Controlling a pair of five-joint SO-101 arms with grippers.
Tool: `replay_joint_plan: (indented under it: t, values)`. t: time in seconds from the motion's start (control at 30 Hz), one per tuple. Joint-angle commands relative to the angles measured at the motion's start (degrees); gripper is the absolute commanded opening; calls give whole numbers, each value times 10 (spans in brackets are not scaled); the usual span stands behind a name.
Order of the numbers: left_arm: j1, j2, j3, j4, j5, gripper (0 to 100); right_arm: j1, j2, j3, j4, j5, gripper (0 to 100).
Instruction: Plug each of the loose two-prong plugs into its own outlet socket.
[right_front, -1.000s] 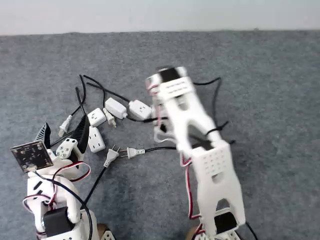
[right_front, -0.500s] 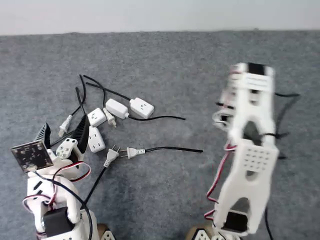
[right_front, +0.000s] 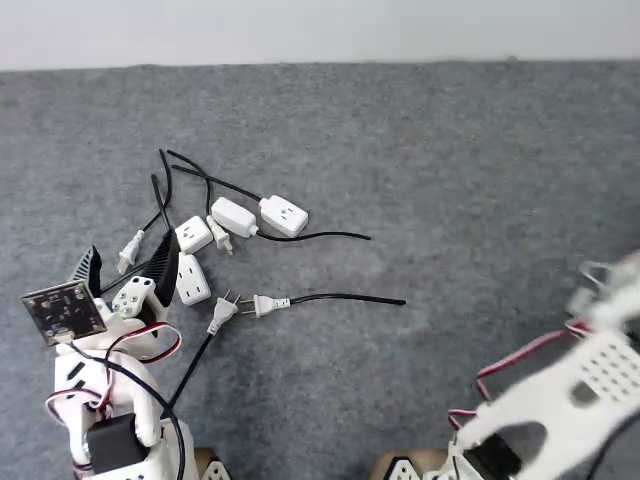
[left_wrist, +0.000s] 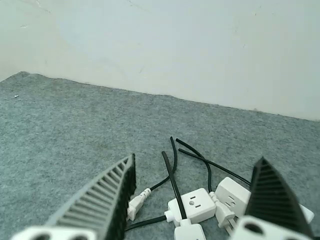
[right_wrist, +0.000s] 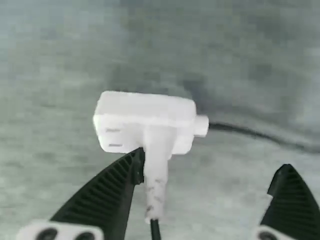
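Several white outlet sockets and loose two-prong plugs on black cords lie in a cluster at the left of the grey carpet. My left gripper stands open just short of them, with a socket and a small plug beyond its fingers. The right arm sits low at the near right corner. My right gripper is open over the carpet. Beyond its fingers lies a white socket block with a white plug stem and a black cord.
Two plugs lie nose to nose near the middle, one trailing a black cord to the right. A pale wall borders the carpet at the far side. Bare carpet stretches across the middle and right.
The right arm has swung from the middle of the carpet to the right and down into the near right corner, its black cord going with it. The left arm has not moved.
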Motion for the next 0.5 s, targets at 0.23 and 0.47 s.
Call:
replay_joint_plan:
  t: [0.23, 0.47]
  values:
    - [2, -3, -3, -17, -2, 360, 167, -33, -2, -19, 63, 376]
    - [5, -3, -3, -16, -1, 360, 65, -63, 10, 36, 46, 376]
